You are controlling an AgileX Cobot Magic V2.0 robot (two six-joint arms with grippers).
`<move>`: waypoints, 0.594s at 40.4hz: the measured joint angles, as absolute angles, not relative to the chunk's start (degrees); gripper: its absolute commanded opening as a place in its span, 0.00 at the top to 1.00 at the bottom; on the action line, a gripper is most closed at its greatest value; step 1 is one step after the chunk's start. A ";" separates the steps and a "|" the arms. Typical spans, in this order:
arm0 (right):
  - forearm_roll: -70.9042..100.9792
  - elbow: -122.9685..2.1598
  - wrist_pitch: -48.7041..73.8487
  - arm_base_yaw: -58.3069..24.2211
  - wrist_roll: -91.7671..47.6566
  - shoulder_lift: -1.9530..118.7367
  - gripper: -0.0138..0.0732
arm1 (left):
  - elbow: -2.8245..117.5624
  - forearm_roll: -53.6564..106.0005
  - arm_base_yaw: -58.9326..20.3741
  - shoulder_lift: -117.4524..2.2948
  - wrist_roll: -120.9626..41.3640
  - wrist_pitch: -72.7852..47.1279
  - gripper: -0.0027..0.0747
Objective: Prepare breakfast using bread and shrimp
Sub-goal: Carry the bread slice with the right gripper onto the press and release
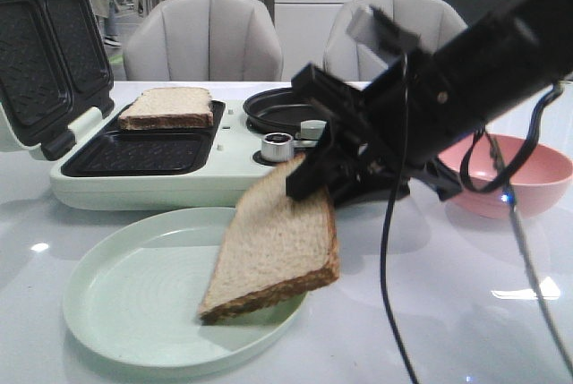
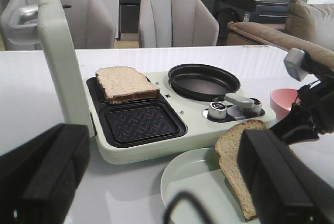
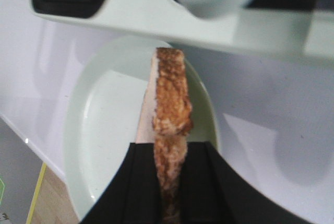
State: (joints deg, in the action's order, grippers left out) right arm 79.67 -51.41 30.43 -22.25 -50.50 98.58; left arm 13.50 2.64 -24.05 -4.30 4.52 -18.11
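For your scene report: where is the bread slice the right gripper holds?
In the front view, the held bread slice hangs tilted from the right gripper, its lower edge over the green plate, in front of the sandwich maker.

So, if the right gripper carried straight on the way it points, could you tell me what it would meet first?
Probably the plate. The right gripper points down and to the left, shut on a bread slice whose lower edge already seems to rest on the plate, though depth is unclear.

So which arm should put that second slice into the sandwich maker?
The right. Its end effector already grips the slice by the top edge, tilted over the plate, just in front of the maker's empty tray. The left end effector is open and holds nothing.
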 measured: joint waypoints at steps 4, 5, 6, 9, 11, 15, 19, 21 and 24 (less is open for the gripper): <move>79.39 -52.96 31.60 -22.25 -50.71 97.31 0.79 | 13.50 2.64 -24.05 -4.30 4.52 -18.11 0.15; 79.29 -53.52 32.11 -22.25 -50.82 97.31 0.79 | 13.50 2.64 -24.05 -4.30 4.52 -18.11 0.15; 79.29 -54.36 32.74 -22.25 -50.84 97.31 0.79 | 13.50 2.64 -24.05 -4.30 4.52 -18.11 0.15; 79.29 -57.26 34.57 -22.25 -50.97 97.31 0.79 | 13.50 2.64 -24.05 -4.30 4.52 -18.11 0.15; 79.29 -59.40 35.26 -22.46 -50.97 97.57 0.79 | 13.50 2.64 -24.05 -4.30 4.52 -18.11 0.15; 79.75 -64.30 35.49 -23.01 -50.97 98.81 0.79 | 13.50 2.61 -24.05 -4.30 4.52 -18.11 0.15; 79.97 -70.25 35.38 -24.21 -51.07 101.50 0.78 | 13.50 2.61 -24.05 -4.30 4.52 -18.11 0.15; 79.97 -73.08 35.16 -24.94 -51.06 103.19 0.78 | 13.50 2.61 -24.05 -4.30 4.52 -18.11 0.15; 79.97 -77.33 34.12 -26.29 -51.06 106.05 0.78 | 13.50 2.61 -24.05 -4.30 4.52 -18.11 0.15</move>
State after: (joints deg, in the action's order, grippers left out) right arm 79.97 -77.33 34.12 -26.29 -51.06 106.05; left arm 13.50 2.61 -24.05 -4.30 4.52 -18.11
